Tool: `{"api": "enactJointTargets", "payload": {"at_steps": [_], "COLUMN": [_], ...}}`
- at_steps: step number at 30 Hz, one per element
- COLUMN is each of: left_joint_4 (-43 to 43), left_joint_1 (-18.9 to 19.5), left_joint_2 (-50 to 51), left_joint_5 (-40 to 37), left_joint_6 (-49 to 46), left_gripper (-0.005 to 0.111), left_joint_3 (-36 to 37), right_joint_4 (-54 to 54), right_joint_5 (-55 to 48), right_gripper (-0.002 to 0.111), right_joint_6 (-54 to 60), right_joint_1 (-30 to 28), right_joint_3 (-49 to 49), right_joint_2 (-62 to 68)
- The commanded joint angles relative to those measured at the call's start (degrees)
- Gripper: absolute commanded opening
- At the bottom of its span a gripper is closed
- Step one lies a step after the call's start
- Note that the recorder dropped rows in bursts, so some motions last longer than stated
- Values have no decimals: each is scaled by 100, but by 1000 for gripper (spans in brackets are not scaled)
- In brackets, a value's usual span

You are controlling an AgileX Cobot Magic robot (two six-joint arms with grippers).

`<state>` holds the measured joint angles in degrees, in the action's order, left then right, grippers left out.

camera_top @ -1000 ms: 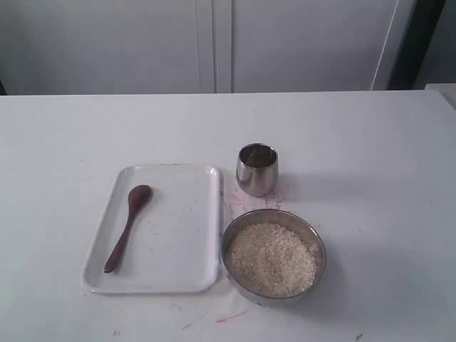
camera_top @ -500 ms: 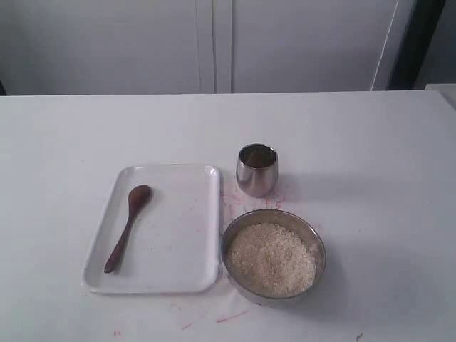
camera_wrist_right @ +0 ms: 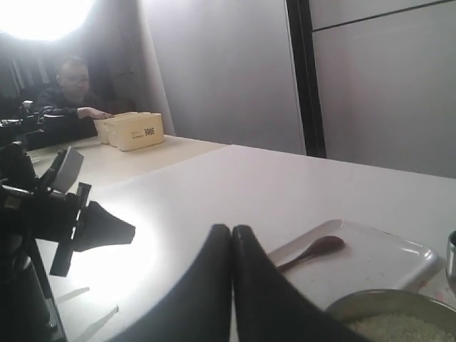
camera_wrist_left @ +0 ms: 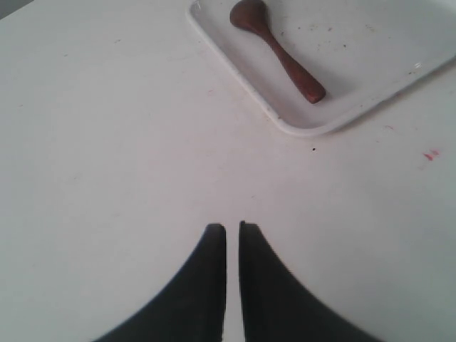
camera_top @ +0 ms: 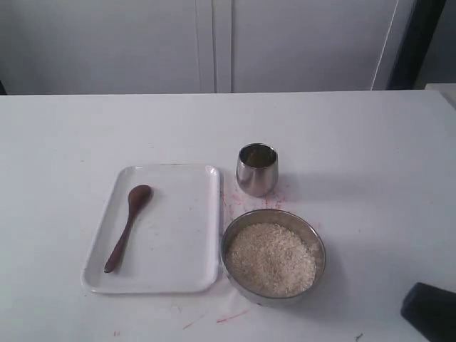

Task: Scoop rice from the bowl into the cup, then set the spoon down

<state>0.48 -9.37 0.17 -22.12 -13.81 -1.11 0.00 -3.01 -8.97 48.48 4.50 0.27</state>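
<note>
The wooden spoon (camera_top: 128, 226) lies alone on the white tray (camera_top: 178, 235), left of the bowl. The wide metal bowl (camera_top: 273, 212) holds a heap of rice (camera_top: 271, 258). Just behind it stands the small steel cup (camera_top: 256, 169). My left gripper (camera_wrist_left: 232, 226) hovers over bare table short of the tray (camera_wrist_left: 370, 57) and spoon (camera_wrist_left: 278, 50), its jaws nearly touching with nothing between them. My right gripper (camera_wrist_right: 232, 229) is shut and empty, well above the table with the spoon (camera_wrist_right: 313, 251) and bowl (camera_wrist_right: 370, 296) beyond it. A dark part of the right arm (camera_top: 431, 310) shows at the lower right.
Red marks (camera_top: 231, 315) stain the table near the bowl and tray. In the right wrist view, my left arm and gripper show at the left, and cream boxes (camera_wrist_right: 132, 130) and a person (camera_wrist_right: 71, 89) are at a far table.
A dark part of the right arm has come into the exterior view at the bottom right corner. Spoon, tray, cup and bowl have not moved.
</note>
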Motion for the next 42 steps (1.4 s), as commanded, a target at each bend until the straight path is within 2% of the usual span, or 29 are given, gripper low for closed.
{"api": "enactJointTargets", "payload": {"at_steps": [1,15,39,42], "left_joint_4": [3,3,3,3], "left_joint_1": [0,0,0,0], "left_joint_2": [-17,-17,-17,-17], "left_joint_5": [-188,-188,-188,-188], "left_joint_6": [33,33,33,33], "left_gripper": [14,14,14,14], "left_joint_3": [53,53,53,53], "right_joint_4": [0,0,0,0], "right_joint_5": [130,-357,-380,-380], "right_gripper": [0,0,0,0], "right_joint_6": [129,129,103,103], "right_joint_1": [8,8,8,-266], "right_joint_3": [-320,-450,-450,-450], "right_joint_2": [-27,-27,-27,-27]}}
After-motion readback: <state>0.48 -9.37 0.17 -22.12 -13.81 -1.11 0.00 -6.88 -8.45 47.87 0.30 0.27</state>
